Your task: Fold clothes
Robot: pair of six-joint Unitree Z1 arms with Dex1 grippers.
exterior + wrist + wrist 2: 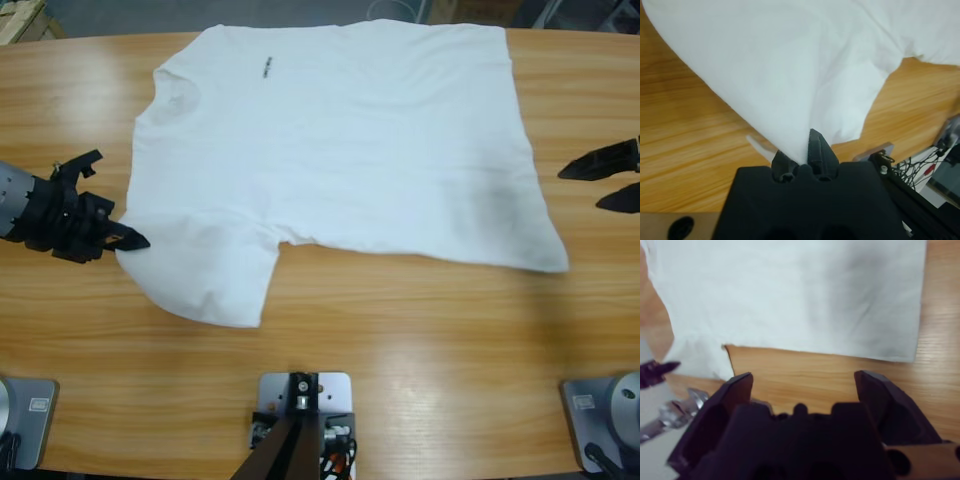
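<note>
The white T-shirt [340, 140] lies spread nearly flat on the wooden tabletop [400, 340], taking up the far middle of it, with its round neck toward my left and its hem toward my right. A small dark printed mark [267, 68] sits on the chest near the far edge. One short sleeve [215, 280] sticks out toward the near side of the tabletop, and the cloth there is a little rumpled. My left hand [128, 240] comes in from the left edge and has its jaws closed on the edge of the shirt by that sleeve; in my left wrist view the white cloth [790, 75] runs straight down into the pinched jaws and fans out beyond them. My right hand [608, 180] hovers at the right edge of the tabletop, near the hem but apart from it, jaws spread wide with nothing between them; my right wrist view shows the hem corner [900, 347] lying flat on the wood ahead.
</note>
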